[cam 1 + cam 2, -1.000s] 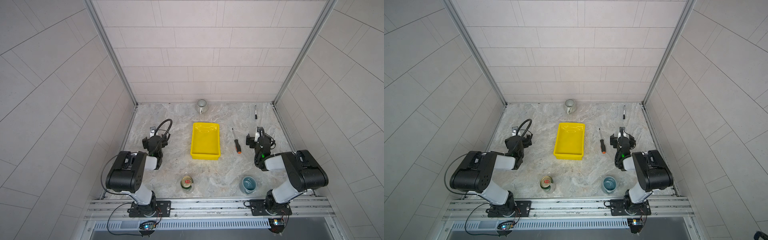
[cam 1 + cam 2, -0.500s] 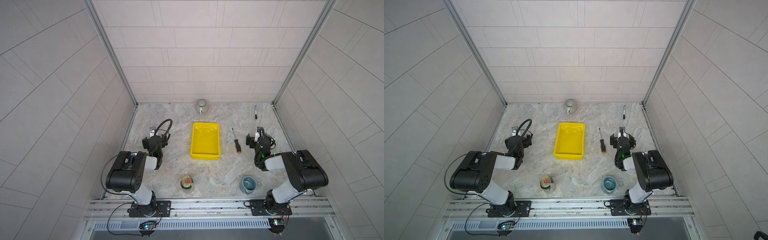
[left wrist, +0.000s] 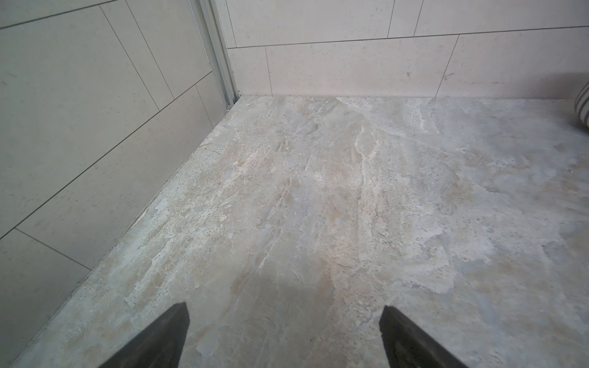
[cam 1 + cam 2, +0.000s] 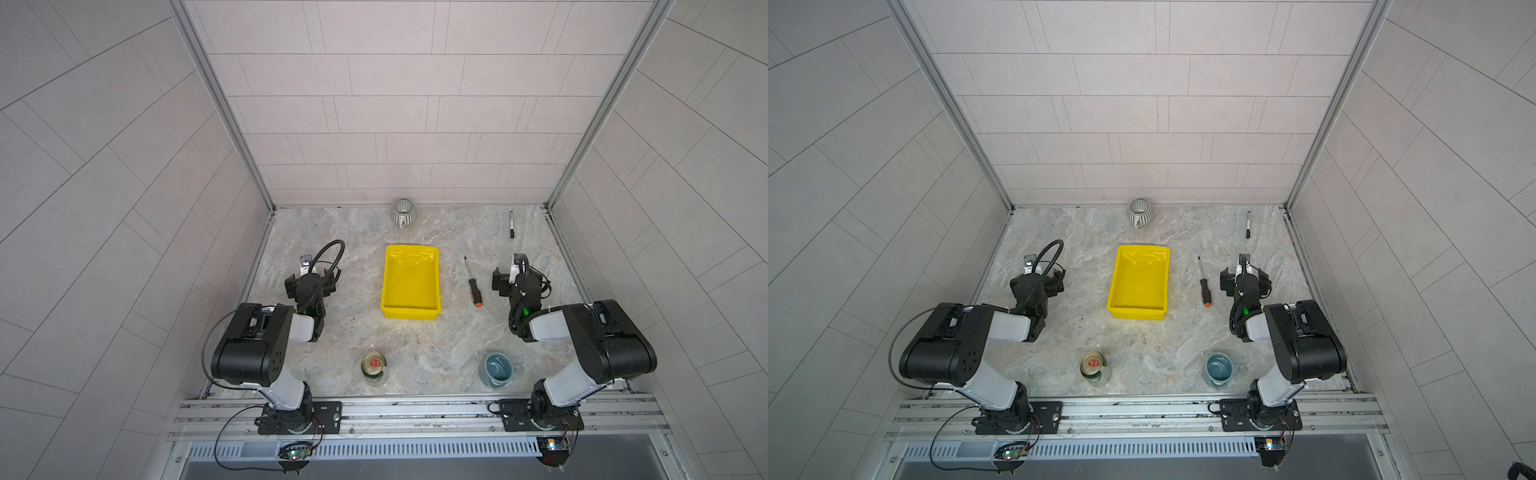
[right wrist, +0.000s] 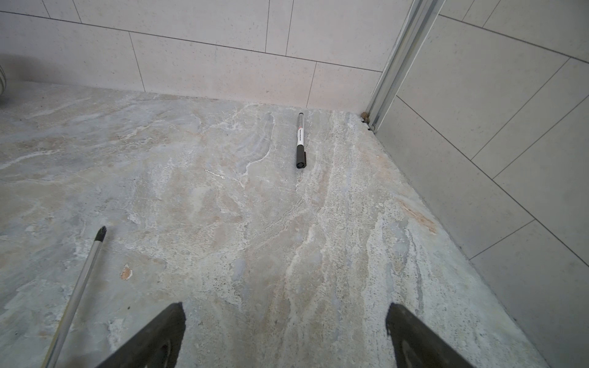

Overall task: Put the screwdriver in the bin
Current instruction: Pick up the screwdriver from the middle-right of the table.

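At the near edge stood 1 can (image 4: 373, 368) and 1 blue cup (image 4: 497, 369). Beyond them the left gripper (image 3: 283, 337) and right gripper (image 5: 280, 337), 2 in all, sat low, both spread wide and empty. The 1 screwdriver (image 4: 473, 286) lay flat at 3 o'clock of the 1 bin (image 4: 410, 286), outside it and just beside the right gripper, which was likely best placed to take it. Farthest were 1 striped cup (image 4: 403, 212) at 12 o'clock and 1 marker (image 4: 511, 224) at 1.

Screwdriver (image 4: 473, 282) right of bin (image 4: 410, 309) (marker (image 4: 511, 224) behind).
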Robot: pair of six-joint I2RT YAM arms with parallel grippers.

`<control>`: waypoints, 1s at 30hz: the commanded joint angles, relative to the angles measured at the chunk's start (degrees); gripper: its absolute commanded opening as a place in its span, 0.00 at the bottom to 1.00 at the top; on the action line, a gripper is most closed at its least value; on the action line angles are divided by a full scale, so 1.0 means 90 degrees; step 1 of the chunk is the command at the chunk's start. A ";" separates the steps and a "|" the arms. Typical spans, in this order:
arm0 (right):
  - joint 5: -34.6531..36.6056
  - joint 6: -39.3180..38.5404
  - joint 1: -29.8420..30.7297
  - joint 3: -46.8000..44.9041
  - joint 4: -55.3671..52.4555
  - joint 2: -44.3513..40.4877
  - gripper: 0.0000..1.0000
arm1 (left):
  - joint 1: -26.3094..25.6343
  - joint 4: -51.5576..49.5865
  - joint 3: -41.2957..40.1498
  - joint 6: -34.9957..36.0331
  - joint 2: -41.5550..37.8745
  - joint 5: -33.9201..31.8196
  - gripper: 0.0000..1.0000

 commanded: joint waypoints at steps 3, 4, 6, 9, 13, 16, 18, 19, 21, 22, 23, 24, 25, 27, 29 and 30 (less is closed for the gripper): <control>0.0663 -0.0149 0.0227 -0.0430 0.0603 -0.0400 1.00 | -0.0442 -0.0463 0.0019 0.0463 -0.1009 -0.0324 1.00; 0.0833 -0.0198 0.0306 -0.0491 0.0551 -0.0607 0.99 | -0.0611 -0.0937 0.0174 0.0605 -0.1254 -0.0362 1.00; 0.1305 -0.0507 0.0667 -0.0625 0.0402 -0.1185 1.00 | -0.1053 -0.2046 0.0496 0.0734 -0.1752 -0.0620 1.00; 0.1596 -0.0625 0.1345 -0.0480 -0.1127 -0.2499 0.99 | -0.1755 -0.4553 0.1312 0.0739 -0.2488 -0.0575 1.00; 0.1554 0.0443 0.2025 0.0738 -0.5360 -0.4368 1.00 | -0.2211 -0.7243 0.2154 -0.0479 -0.3120 -0.0011 1.00; 0.1867 0.2727 0.2014 0.0921 -0.7828 -0.5179 0.99 | -0.2236 -0.8014 0.2021 -0.1301 -0.3508 0.0448 1.00; 0.1939 0.3451 0.1878 0.0321 -0.8151 -0.5690 1.00 | -0.2226 -0.8722 0.1931 -0.2146 -0.3698 0.0561 1.00; 0.1580 0.3332 0.1762 -0.0069 -0.7835 -0.5961 1.00 | -0.2226 -0.8721 0.1873 -0.2123 -0.3815 0.0792 1.00; 0.1572 0.3560 0.1734 -0.0425 -0.7869 -0.6383 1.00 | -0.2220 -0.8588 0.1719 -0.2071 -0.4134 0.0974 1.00; 0.1581 0.3478 0.1744 -0.0373 -0.8023 -0.6631 1.00 | -0.2216 -0.8430 0.1580 -0.2077 -0.4330 0.0955 1.00; 0.1616 0.3436 0.1745 -0.0459 -0.7978 -0.6805 0.99 | -0.2222 -0.8307 0.1424 -0.2104 -0.4522 0.0880 1.00; 0.1629 0.3446 0.1740 -0.0576 -0.7861 -0.6910 0.99 | -0.2211 -0.8224 0.1328 -0.2158 -0.4646 0.0802 1.00; 0.1573 0.3422 0.1730 -0.0616 -0.7757 -0.6951 0.99 | -0.2206 -0.8203 0.1254 -0.2191 -0.4793 0.0742 1.00; 0.1390 0.3352 0.1739 -0.0592 -0.7646 -0.6774 0.99 | -0.2206 -0.8274 0.1230 -0.2192 -0.4949 0.0728 1.00; 0.1378 0.3388 0.1744 -0.0486 -0.7694 -0.6458 1.00 | -0.2205 -0.8359 0.1248 -0.2215 -0.5019 0.0599 1.00; 0.1378 0.3394 0.1739 -0.0469 -0.7622 -0.6329 1.00 | -0.2206 -0.8356 0.1248 -0.2237 -0.5014 0.0503 1.00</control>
